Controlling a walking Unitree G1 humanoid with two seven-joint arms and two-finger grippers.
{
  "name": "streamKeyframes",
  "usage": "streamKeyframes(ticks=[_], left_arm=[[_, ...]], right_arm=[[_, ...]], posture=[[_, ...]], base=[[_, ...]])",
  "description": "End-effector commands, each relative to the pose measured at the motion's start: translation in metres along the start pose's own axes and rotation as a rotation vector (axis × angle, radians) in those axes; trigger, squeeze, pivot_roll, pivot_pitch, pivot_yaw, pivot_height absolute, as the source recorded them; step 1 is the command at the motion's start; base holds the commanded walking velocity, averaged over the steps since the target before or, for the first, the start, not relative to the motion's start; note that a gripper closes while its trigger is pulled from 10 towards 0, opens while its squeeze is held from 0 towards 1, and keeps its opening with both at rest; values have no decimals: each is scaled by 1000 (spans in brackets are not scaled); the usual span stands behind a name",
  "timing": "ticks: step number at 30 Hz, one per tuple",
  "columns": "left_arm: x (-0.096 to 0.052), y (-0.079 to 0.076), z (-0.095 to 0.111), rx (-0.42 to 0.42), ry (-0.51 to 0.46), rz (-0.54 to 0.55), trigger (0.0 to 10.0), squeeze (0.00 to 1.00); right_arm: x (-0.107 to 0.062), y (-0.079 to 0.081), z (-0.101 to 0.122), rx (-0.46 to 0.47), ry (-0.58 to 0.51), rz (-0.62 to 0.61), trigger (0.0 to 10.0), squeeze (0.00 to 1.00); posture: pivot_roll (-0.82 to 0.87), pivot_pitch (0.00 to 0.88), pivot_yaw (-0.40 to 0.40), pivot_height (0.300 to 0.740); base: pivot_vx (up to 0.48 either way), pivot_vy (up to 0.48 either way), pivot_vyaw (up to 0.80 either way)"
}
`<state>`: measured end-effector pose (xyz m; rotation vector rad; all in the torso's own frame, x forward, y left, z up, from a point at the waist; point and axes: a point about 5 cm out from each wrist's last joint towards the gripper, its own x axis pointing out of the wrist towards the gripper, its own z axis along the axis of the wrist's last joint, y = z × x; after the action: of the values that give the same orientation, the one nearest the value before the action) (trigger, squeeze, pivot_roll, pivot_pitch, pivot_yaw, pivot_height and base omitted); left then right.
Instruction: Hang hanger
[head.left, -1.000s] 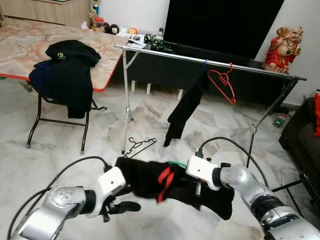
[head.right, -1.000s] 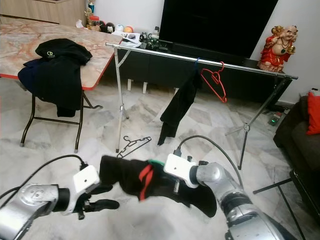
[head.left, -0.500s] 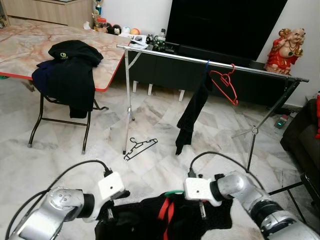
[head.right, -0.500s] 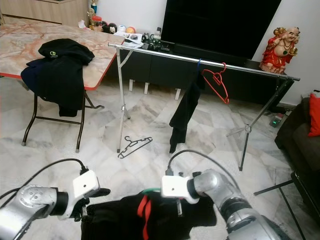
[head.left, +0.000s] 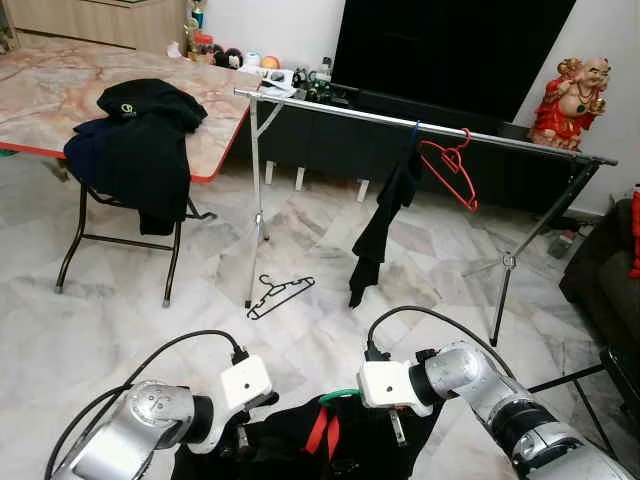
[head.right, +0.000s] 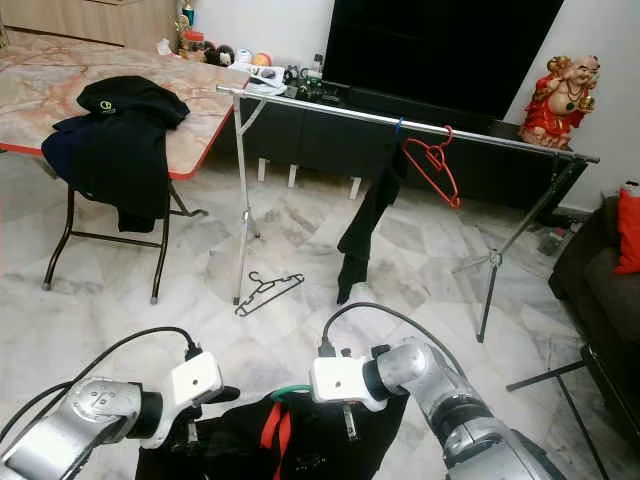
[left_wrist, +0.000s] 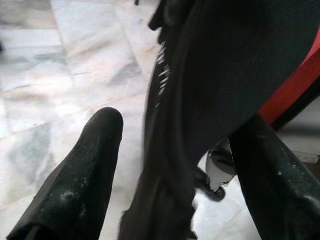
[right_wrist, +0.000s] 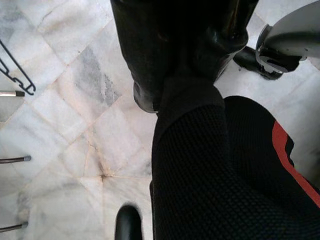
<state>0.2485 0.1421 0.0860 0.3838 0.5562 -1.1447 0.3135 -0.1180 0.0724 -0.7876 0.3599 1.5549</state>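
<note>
A black garment with a red stripe (head.left: 320, 445) sits on a green hanger (head.left: 340, 395) low in front of me, near the floor. My right gripper (head.left: 397, 425) is shut on the garment's cloth, as the right wrist view (right_wrist: 185, 65) confirms. My left gripper (head.left: 245, 435) is at the garment's left edge; its fingers (left_wrist: 90, 165) stand wide apart with cloth hanging between them. Beyond stands the silver drying rack (head.left: 420, 125), carrying a red hanger (head.left: 448, 165) and a hung black garment (head.left: 385, 215).
A black hanger (head.left: 280, 296) lies on the marble floor by the rack's left leg. A folding chair draped with dark clothes (head.left: 140, 140) stands at a marble table (head.left: 60, 90) on the left. A sofa (head.left: 600, 270) and a red statue (head.left: 572, 100) are on the right.
Both grippers have stayed at about the same height, while the garment has gone from stretched to bunched and hangs lower. The left gripper has moved in closer to the right one.
</note>
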Motion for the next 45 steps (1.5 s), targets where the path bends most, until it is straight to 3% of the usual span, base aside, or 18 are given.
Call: streamKeyframes(ticks=[1,2,5,6,7,8,45], left_arm=[[6,-2,7,25,-8,-27,10000,0],[7,-3,7,28,-7,-34,8549,0],[8,-3,7,31,-5,-37,8549,0],[12,-5,8,34,-4,-47,4353,0],[14,-5,10,32,-11,-50,1216,0],[15,-6,11,29,-18,-56,0,0],[12,5,5,55,33,-7,0,0]], right_arm=[[-4,-4,4,-15,-42,-41,0,0],[-4,-6,6,-14,-50,-49,0,0],[-4,-6,7,-14,-55,-54,0,0],[-2,-8,9,-11,-70,-67,0,0],[-2,-8,10,-11,-74,-67,0,0],[-1,-9,11,-11,-77,-67,0,0],[-7,-4,2,25,-59,-64,0,0]], posture=[[247,0,-199,740],[244,0,-198,740],[244,0,-198,740],[241,0,-196,740],[240,0,-196,740],[238,0,-196,740],[228,0,-194,740]], base=[[0,0,0],[0,0,0],[0,0,0],[0,0,0],[0,0,0],[0,0,0],[0,0,0]])
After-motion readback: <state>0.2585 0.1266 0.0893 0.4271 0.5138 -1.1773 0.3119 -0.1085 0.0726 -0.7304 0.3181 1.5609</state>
